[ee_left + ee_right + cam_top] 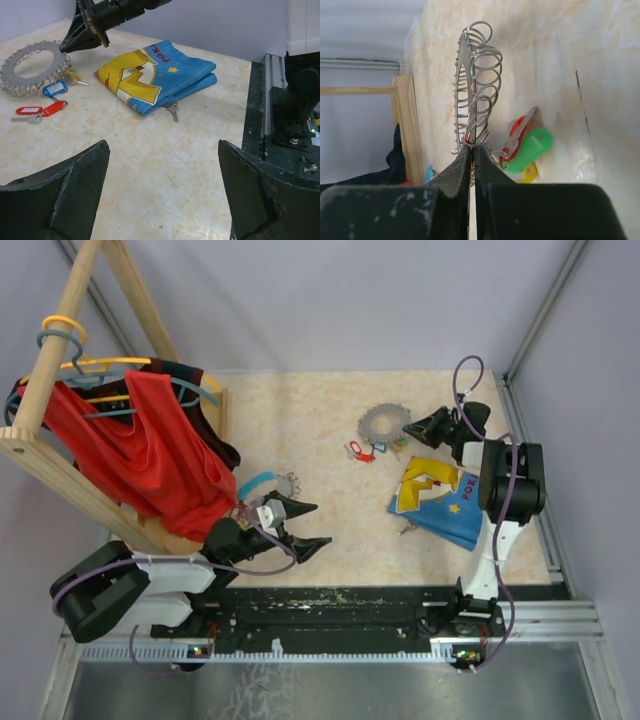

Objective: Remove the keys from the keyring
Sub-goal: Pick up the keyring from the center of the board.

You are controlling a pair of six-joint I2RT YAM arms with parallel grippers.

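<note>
My left pincer (pixel 165 192) is spread wide above the surface (pixel 165 145). My right pincer (pixel 473 146) is pressed together at the loops of the keyring (pixel 462 85).

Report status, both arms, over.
Left gripper open, empty. Right gripper shut, tips at keyring rim. Red-tagged keys lie off it, blue tag against it. Folded cloth nearby, not blocking.

Beige marbled tabletop (pixel 300 440) in front of you, evenly lit | pale lilac walls (pixel 330 300) from 9 round to 3 o'clock | metal posts (pixel 545 308) at 11 and 1 | wooden rack (pixel 45 472) at 9 | scuffed black rail (pixel 340 605) at 6
</note>
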